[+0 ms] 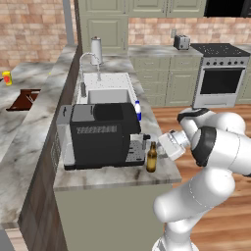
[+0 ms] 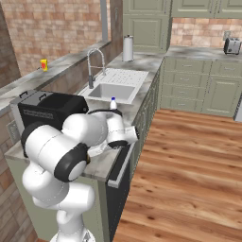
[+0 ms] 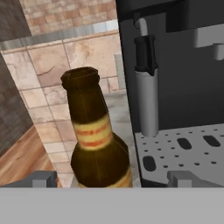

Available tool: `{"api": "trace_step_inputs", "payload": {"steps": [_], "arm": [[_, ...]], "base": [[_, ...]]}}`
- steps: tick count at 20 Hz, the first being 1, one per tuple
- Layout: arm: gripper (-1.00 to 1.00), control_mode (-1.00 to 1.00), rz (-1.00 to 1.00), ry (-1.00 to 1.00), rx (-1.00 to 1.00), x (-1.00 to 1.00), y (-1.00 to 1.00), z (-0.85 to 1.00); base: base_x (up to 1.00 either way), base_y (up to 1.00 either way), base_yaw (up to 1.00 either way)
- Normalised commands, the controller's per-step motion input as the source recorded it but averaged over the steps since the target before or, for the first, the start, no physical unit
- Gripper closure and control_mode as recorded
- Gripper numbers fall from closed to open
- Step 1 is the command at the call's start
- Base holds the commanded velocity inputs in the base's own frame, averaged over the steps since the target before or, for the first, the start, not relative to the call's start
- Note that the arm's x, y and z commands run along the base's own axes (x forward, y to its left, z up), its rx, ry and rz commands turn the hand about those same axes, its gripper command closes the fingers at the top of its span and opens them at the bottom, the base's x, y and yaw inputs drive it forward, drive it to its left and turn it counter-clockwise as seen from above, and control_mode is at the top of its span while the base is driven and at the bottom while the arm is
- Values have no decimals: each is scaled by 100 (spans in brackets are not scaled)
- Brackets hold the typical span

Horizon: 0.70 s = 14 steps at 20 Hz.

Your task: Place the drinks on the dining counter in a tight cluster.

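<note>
- Brick walls and pale green cabinets are seen around a marble kitchen counter with a sink, a faucet and a black coffee machine.
- A brown bottle stands upright at the counter's front edge, just beside the coffee machine's drip tray.
- A small blue-and-white bottle stands further back, next to the sink.
- A yellow drink is seen far off on the dining counter, well apart from the other two.
- The gripper is held level with the brown bottle's body, its fingers spread wide on either side; nothing is grasped, and contact cannot be confirmed.
- The step in hand is judged to be the approach to grasp the brown bottle; the clustering appears not yet begun.
- Next, the fingers would need to be closed on the bottle's body, and the bottle lifted clear of the coffee machine before being carried to the dining counter.
- A cream label with red-orange bands is seen on the brown bottle's neck; no writing can be read on it, nor any brand on the coffee machine.
</note>
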Motion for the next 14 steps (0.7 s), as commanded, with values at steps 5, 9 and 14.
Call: {"api": "trace_step_inputs", "payload": {"steps": [5,9,14], "arm": [[-100,-100,0,0,0,0,9,-4],[-100,-100,3,0,0,0,4,-6],[-100,-100,4,0,0,0,4,-5]], "base": [[0,0,0],[0,0,0],[0,0,0]]}}
